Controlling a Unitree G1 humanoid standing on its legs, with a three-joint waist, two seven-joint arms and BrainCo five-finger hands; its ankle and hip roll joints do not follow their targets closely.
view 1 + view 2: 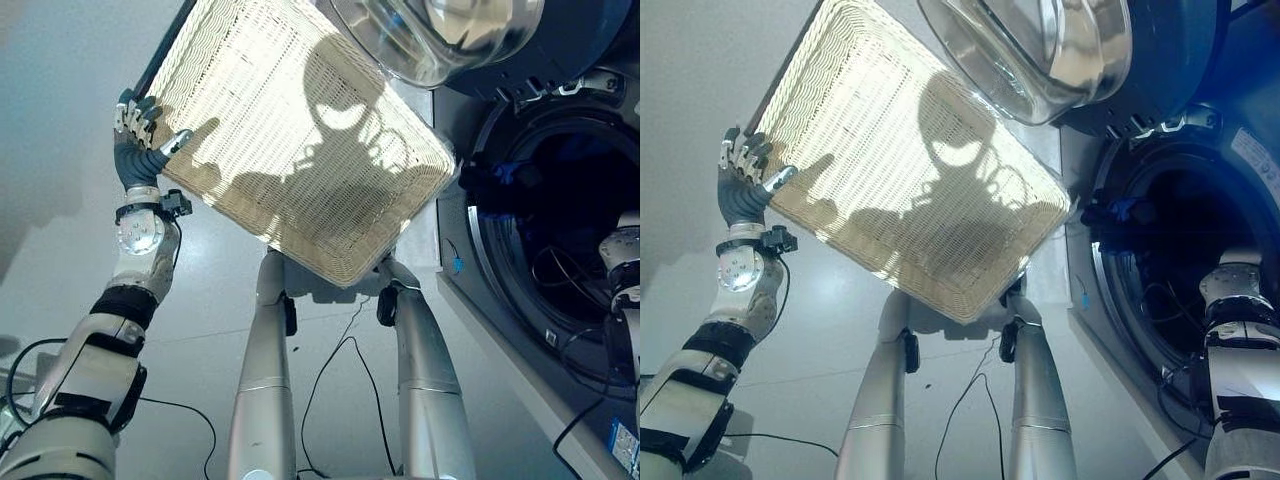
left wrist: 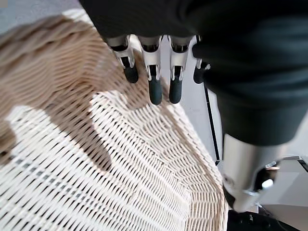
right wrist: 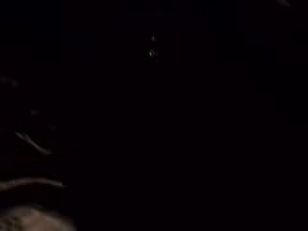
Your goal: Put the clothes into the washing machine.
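Left eye view is showing me tipping the wicker basket point(image 1: 300, 140) with my left hand point(image 1: 140, 140) clamped on its rim toward the washing machine point(image 1: 560, 220), clothes unseen, right hand's fingers hidden inside the drum.

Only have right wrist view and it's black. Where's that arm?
Observer: The right arm goes up into the washing machine's dark drum opening; its end is lost in there.
Operator: Door?
Observer: The glass door is swung open, above the opening.
Operator: Other side?
Observer: The left robot hand grips the rim of a wicker basket, tilted up with its open inside to the head camera. I see no clothes inside.
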